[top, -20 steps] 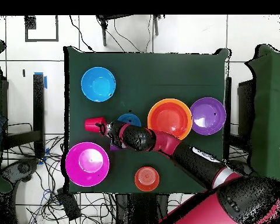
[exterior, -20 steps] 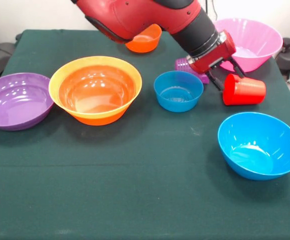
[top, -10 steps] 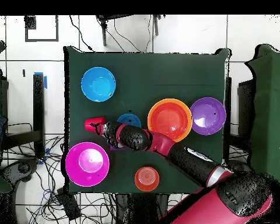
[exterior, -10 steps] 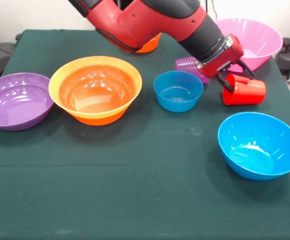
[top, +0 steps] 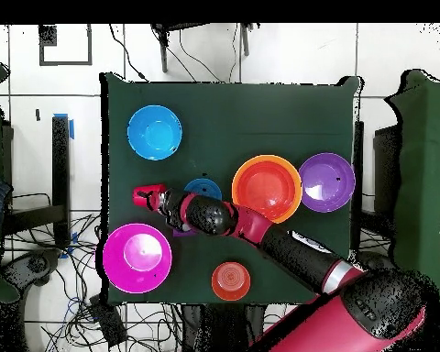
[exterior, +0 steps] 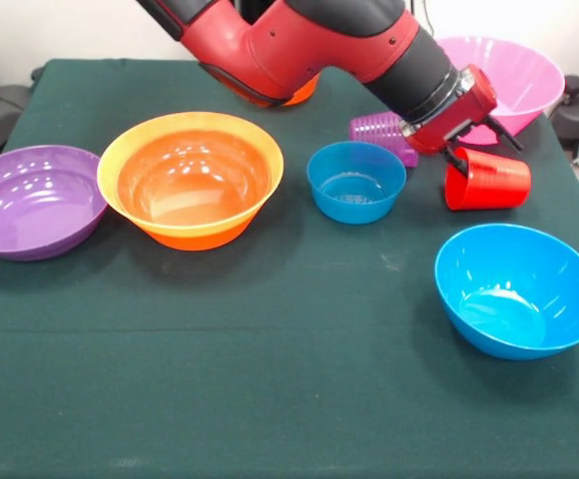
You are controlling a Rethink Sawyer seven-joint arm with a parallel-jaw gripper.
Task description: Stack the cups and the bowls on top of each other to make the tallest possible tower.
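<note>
The red cup (exterior: pixel 489 181) lies on its side at the right, its mouth to the left; it also shows in the overhead view (top: pixel 147 194). My gripper (exterior: pixel 479 153) is open just over its mouth end. One finger (exterior: pixel 456 163) is at the rim and the other is behind the cup. The purple cup (exterior: pixel 379 129) lies on its side behind the small blue bowl (exterior: pixel 356 181). The large orange bowl (exterior: pixel 190 180) seems to hold a red-orange bowl nested inside. The light blue cup is out of view.
The purple bowl (exterior: pixel 32 200) sits at the left edge, the large blue bowl (exterior: pixel 519 289) front right, the pink bowl (exterior: pixel 499 72) back right. The small orange bowl (top: pixel 230 280) is mostly hidden behind my arm in the front view. Cables lie on the floor round the table.
My gripper has shifted right along the red cup in the front view, from beside its mouth to over it. The cup and bowls have not moved.
</note>
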